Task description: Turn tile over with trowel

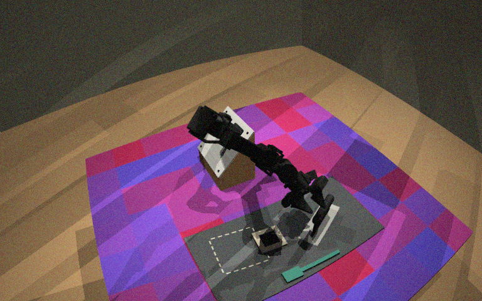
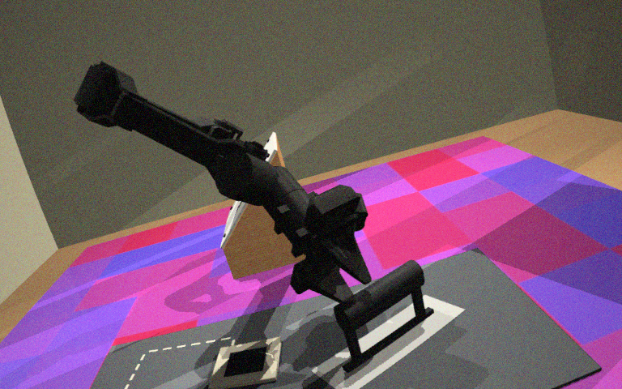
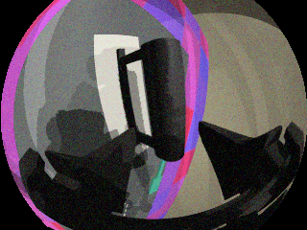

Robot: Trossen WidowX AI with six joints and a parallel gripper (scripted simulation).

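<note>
The trowel has a white blade (image 1: 332, 213) (image 2: 442, 309) (image 3: 109, 83) and a black bar handle (image 1: 321, 214) (image 2: 384, 288) (image 3: 165, 90) on two posts. It lies flat on the grey mat (image 1: 359, 219) (image 2: 512, 337). My gripper (image 1: 309, 195) (image 2: 353, 288) (image 3: 168, 129) is open and empty, just above and beside the near end of the handle. I cannot tell if it touches it. The tile (image 1: 268, 238) (image 2: 247, 362) is cream with a black marked square facing up. It lies at the right edge of the dashed outline (image 1: 215, 256) (image 2: 179, 346).
A green flat tool (image 1: 309, 266) (image 3: 156, 179) lies on the mat's front edge. A brown wedge block (image 1: 236, 167) (image 2: 257, 241) with a white sloped plate stands behind, at the arm's base. A pink and purple checkered cloth (image 1: 142, 209) covers the wooden table.
</note>
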